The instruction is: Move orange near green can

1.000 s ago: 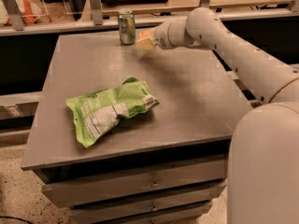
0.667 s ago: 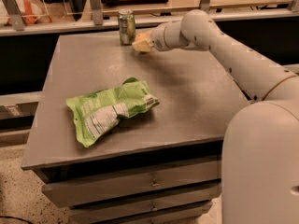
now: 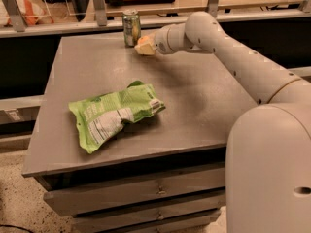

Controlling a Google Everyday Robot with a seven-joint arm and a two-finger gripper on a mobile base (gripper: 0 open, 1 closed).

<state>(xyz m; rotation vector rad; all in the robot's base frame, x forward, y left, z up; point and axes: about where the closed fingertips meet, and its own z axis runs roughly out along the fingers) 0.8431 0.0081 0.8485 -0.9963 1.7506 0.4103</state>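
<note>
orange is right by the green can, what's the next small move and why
Probably lower the end effector slightly and release. It holds the orange, mostly hidden, just right of the green can near the table's far edge, so it looks close enough; going further left risks knocking the can.

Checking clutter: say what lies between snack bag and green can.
Only bare table between snack bag and green can, per camera view; gripper sits beside the can.

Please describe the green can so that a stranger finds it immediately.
On the grey table, look at the far edge: a slim green-and-silver metal drink can stands there, close beside the robot's gripper. Unlike the flat light-green snack bag mid-table, it is upright and cylindrical.
</note>
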